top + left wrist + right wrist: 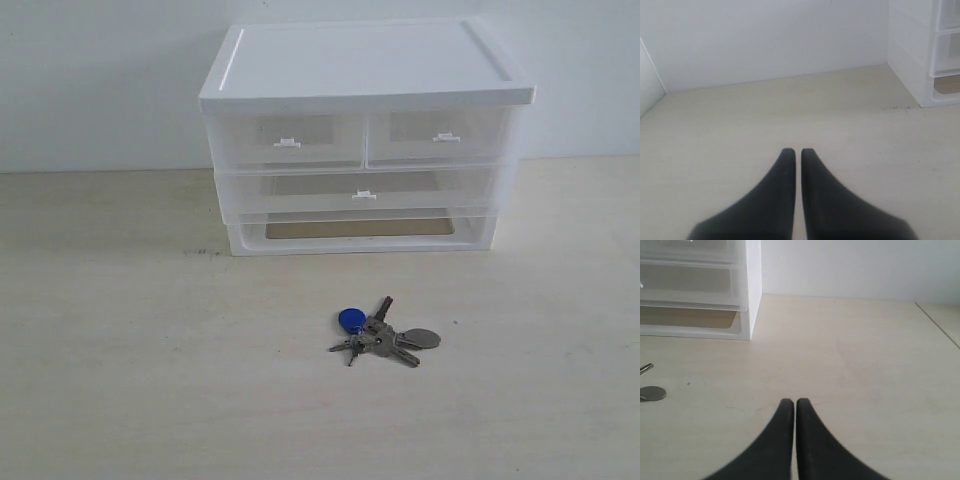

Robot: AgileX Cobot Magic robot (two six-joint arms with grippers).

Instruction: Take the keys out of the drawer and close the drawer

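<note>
The keys [383, 334], a silver-grey bunch with a round blue fob and a grey oval tag, lie on the pale table in front of the drawer unit. Their oval tag and one key tip show at the edge of the right wrist view [651, 393]. The drawer [440, 137], the right-hand small translucent one with a white tab handle, sits flush in the unit. Neither arm appears in the exterior view. My left gripper [798, 151] is shut over bare table with nothing between its fingers. My right gripper [794, 401] is shut too, empty, off to the side of the keys.
The white drawer unit [365, 72] stands at the back of the table against a white wall, with a left small drawer [288, 141] and a wide drawer [364, 192] below. Its side [910, 60] shows in the left wrist view and its corner [754, 290] in the right wrist view.
</note>
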